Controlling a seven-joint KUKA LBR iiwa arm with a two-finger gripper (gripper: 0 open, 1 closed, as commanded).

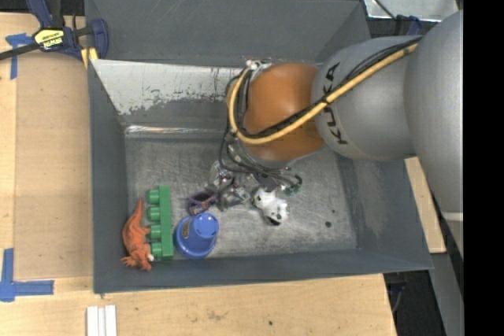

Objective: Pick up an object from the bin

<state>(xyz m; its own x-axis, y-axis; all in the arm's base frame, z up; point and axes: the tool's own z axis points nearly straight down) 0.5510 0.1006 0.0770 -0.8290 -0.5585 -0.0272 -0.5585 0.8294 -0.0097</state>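
Note:
My gripper (pixel 234 185) reaches down from under the orange wrist cover into the middle of the bin floor. A small purple thing (pixel 200 202) lies just to its left and partly under it. Right of it sits a small white thing with dark marks (pixel 272 206), touching or very near the gripper. A blue round cup-like piece (pixel 198 234) stands a little lower left of the gripper.
A green studded brick (pixel 161 222) lies at the bin's front left, with an orange toy lizard (pixel 136 237) along its left side. The arm and its orange cover hang over the bin's middle and right.

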